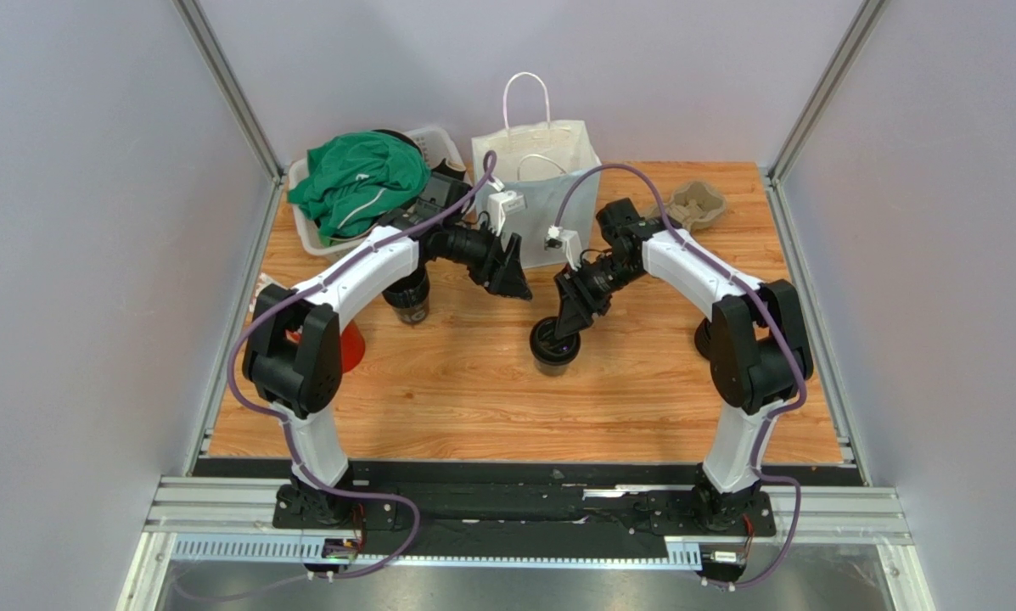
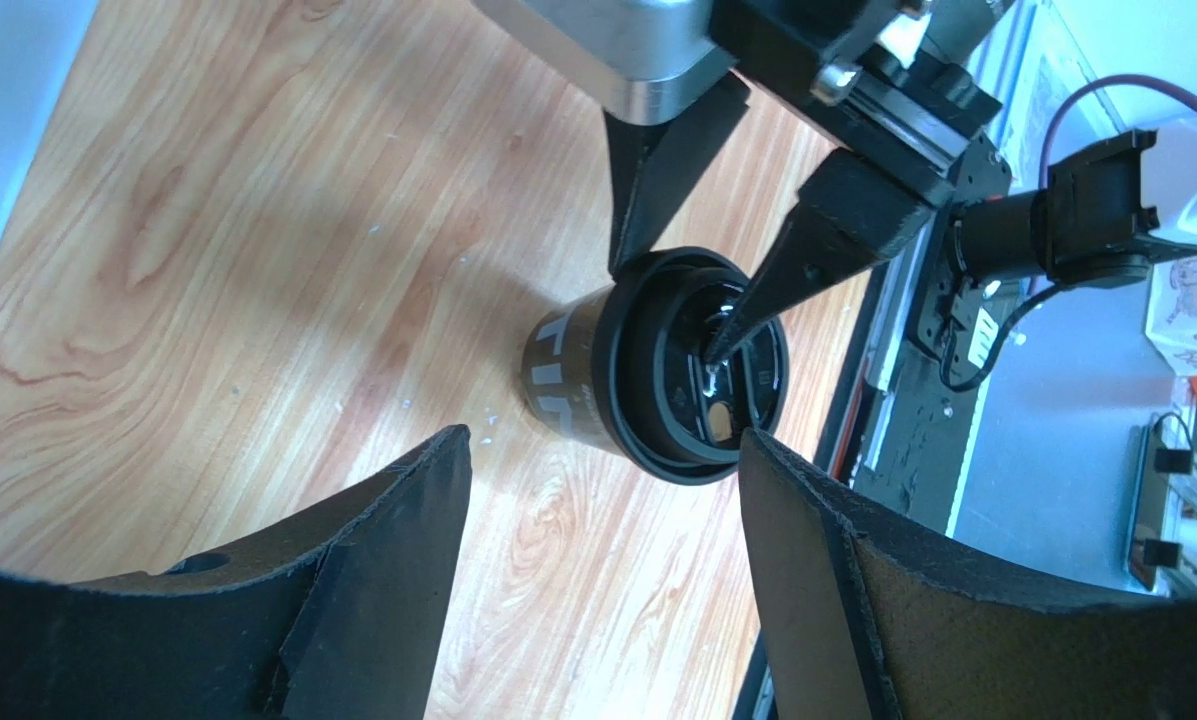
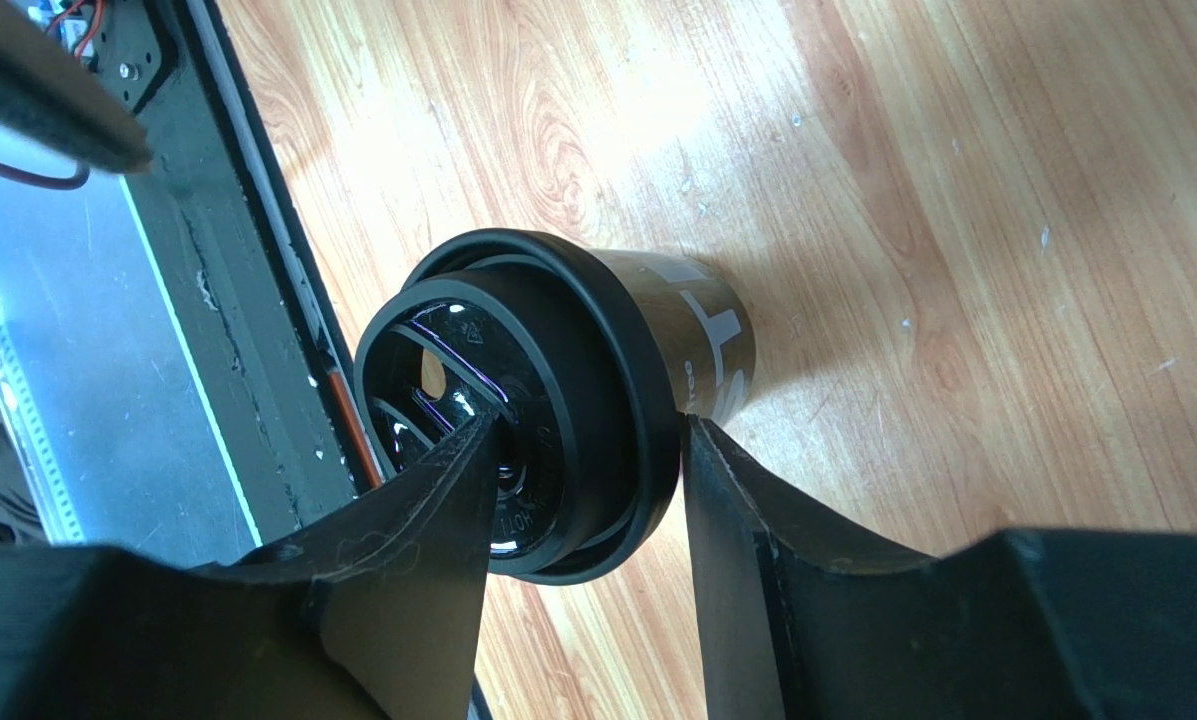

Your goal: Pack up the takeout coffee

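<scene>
1. The coffee (image 1: 554, 349) stands upright on the table (image 1: 449, 395), near its middle, in front of the white bag (image 1: 541, 178) and apart from it.
2. The right end effector (image 3: 589, 432) is at the cup's top. Its fingers straddle the lid rim: one tip lies in the lid's recess, the other sits outside against the rim. Whether they press on it cannot be told.
3. The left end effector (image 2: 601, 443) hangs above the table between bag and cup, fingers apart and holding nothing, clear of the cup.
4. A basket (image 1: 306, 217) with green cloth (image 1: 357, 178) sits at the far left.
</scene>
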You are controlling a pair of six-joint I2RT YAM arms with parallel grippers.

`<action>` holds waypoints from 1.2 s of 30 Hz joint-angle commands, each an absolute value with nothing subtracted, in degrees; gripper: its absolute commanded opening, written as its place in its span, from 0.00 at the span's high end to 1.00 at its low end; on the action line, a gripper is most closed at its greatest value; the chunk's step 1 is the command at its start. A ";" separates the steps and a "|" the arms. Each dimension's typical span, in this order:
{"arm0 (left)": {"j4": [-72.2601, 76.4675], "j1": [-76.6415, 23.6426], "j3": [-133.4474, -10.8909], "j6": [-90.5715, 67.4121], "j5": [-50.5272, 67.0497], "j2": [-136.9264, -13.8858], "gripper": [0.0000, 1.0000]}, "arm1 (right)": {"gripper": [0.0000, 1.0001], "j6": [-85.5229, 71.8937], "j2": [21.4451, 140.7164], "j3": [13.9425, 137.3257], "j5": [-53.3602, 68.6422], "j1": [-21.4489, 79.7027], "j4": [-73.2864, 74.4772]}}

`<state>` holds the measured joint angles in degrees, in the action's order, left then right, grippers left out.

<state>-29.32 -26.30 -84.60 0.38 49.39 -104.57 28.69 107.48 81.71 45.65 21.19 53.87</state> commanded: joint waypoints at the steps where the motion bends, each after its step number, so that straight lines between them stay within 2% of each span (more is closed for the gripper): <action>1: -31.54 -28.65 -83.58 2.64 49.92 -104.67 0.26 | 0.52 30.59 108.55 77.26 30.32 21.88 50.98; 21: -32.00 -34.37 -85.09 1.68 50.36 -113.20 0.25 | 0.51 28.74 107.67 75.85 30.41 21.88 48.78; 25: -22.72 -34.19 -78.59 -3.42 51.07 -109.96 0.24 | 0.51 27.95 107.23 74.80 30.06 21.80 47.64; 36: -11.53 -32.09 -69.44 -10.28 47.29 -100.81 0.21 | 0.51 26.19 106.61 73.74 29.88 21.88 45.35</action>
